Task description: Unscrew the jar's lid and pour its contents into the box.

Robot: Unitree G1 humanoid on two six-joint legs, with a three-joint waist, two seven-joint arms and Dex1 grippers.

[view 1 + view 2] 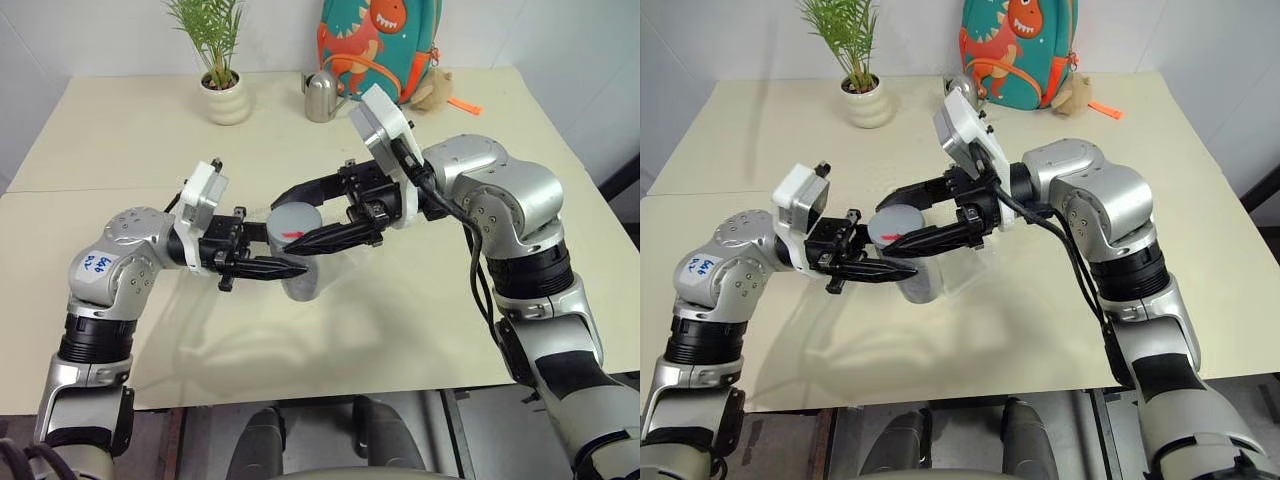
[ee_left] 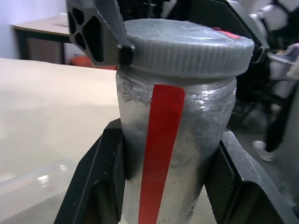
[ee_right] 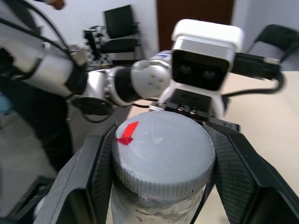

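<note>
The jar [image 1: 300, 268] is held up in the air above the middle of the table [image 1: 120, 140], upright, gripped from both sides at once. The left gripper [image 1: 285, 268] comes in level from the robot's left and is closed on the body of the jar, one finger on each side of the glass below the cap, with the red stripe [image 2: 161, 149] facing its wrist camera. That hold looks meant to keep the jar from turning. The right gripper [image 1: 320, 215] reaches in from the opposite side, a little higher, and is clamped on the lid [image 3: 163, 156], a finger pressed against each side of its ribbed rim; a small red mark sits on the lid's top. One hand fixing the body and the other on the cap is the arrangement for twisting the lid off, and the lid appears seated on the jar, so the unscrewing seems not finished.

The box [image 1: 965, 262], a clear shallow tray, lies on the table just behind and beneath the jar, close enough to pour into later. What is inside the jar cannot be made out through the cloudy wall
</note>
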